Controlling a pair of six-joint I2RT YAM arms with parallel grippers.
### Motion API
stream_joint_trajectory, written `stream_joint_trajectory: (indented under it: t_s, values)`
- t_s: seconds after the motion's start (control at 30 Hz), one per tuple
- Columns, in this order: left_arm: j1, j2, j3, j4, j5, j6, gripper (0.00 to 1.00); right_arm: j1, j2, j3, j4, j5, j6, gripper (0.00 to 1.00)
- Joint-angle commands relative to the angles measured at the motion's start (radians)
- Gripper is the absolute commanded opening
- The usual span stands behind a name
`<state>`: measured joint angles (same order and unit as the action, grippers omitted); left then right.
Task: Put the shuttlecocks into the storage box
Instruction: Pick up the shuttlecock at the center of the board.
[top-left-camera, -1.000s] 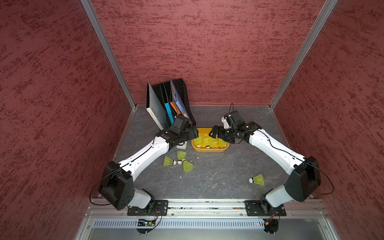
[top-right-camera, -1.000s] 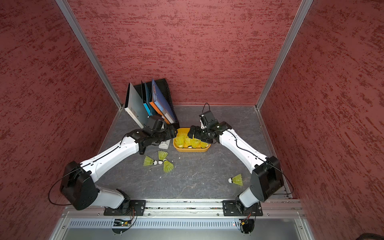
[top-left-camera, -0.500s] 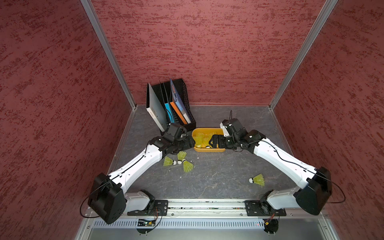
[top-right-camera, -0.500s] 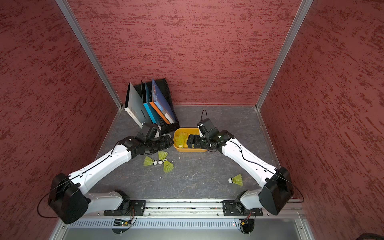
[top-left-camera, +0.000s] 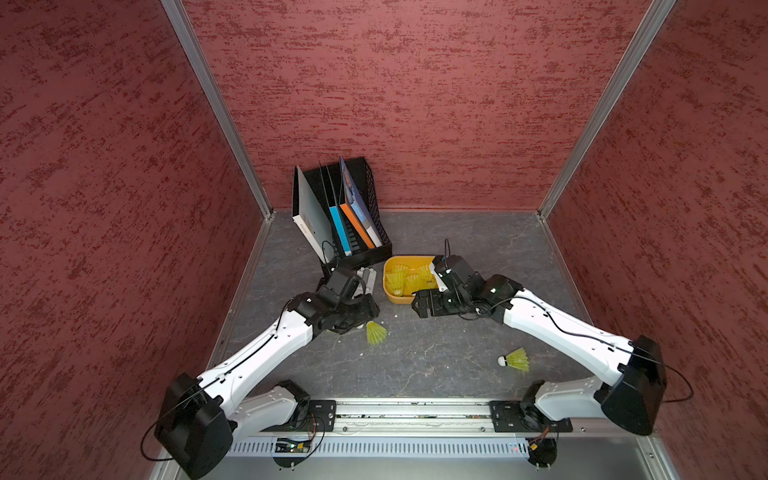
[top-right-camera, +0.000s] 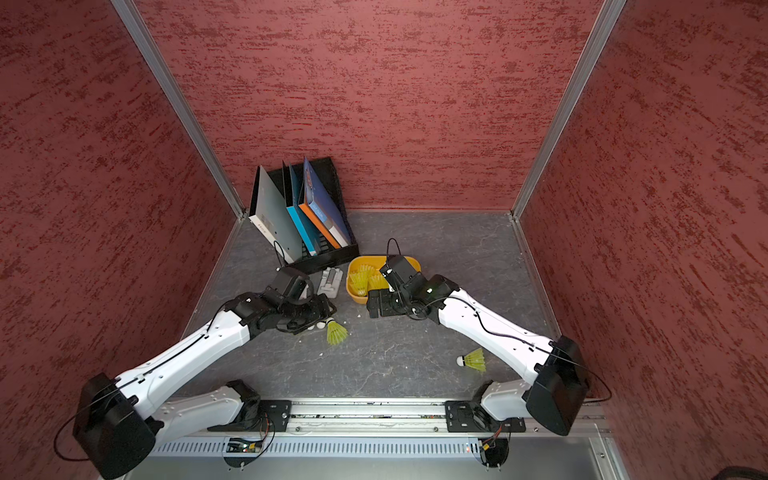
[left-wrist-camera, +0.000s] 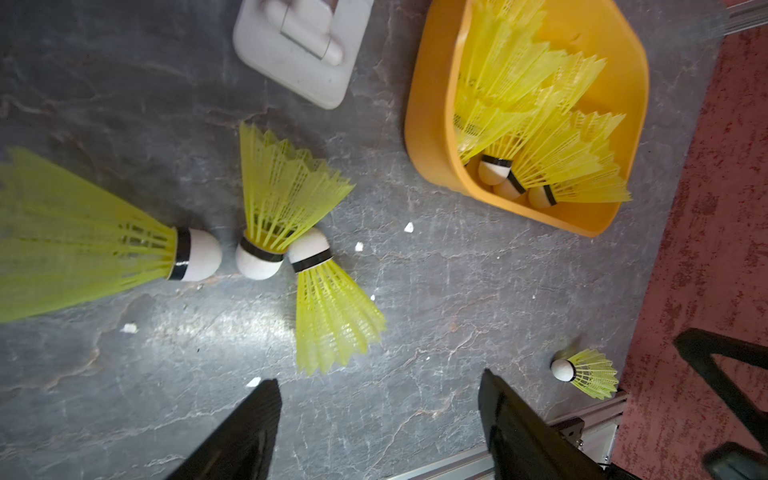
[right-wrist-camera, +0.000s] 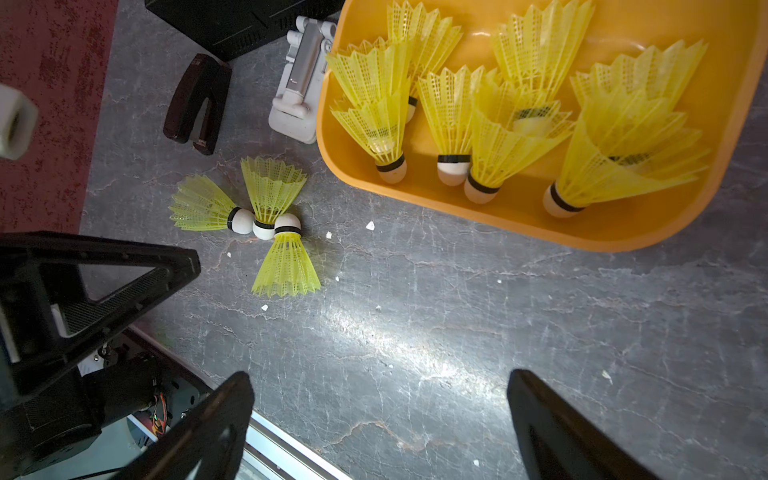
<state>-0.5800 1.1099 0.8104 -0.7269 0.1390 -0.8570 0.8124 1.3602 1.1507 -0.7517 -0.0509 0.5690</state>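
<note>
Left gripper (left-wrist-camera: 376, 378) jaws stand apart and empty above the three shuttlecocks (left-wrist-camera: 257, 259), which lie tip to tip on the grey tabletop (left-wrist-camera: 457, 291) at seven o'clock from the storage box (top-left-camera: 392, 296) in a top view. Best to straddle one skirt only, the nearest, and close gently so the neighbours don't scatter. Right gripper (right-wrist-camera: 380, 376) jaws are wide and empty too; a lone shuttlecock (top-left-camera: 515, 359) lies at four o'clock
</note>
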Motion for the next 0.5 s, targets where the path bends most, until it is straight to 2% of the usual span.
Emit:
stream_joint_trajectory:
  t_s: [0.0, 0.2, 0.47]
  values:
    - [-0.012, -0.025, -0.032, -0.016, -0.035, -0.040, 0.77, 0.033, 0.006, -0.002, 0.012, 0.028, -0.002, 0.98]
    - [-0.023, -0.021, -0.056, -0.010, -0.031, -0.018, 0.79, 0.070, 0.015, -0.015, 0.040, 0.015, 0.003, 0.98]
    - [-0.048, -0.040, -0.073, -0.009, -0.039, -0.017, 0.86, 0.108, 0.006, -0.044, -0.017, 0.080, 0.066, 0.97]
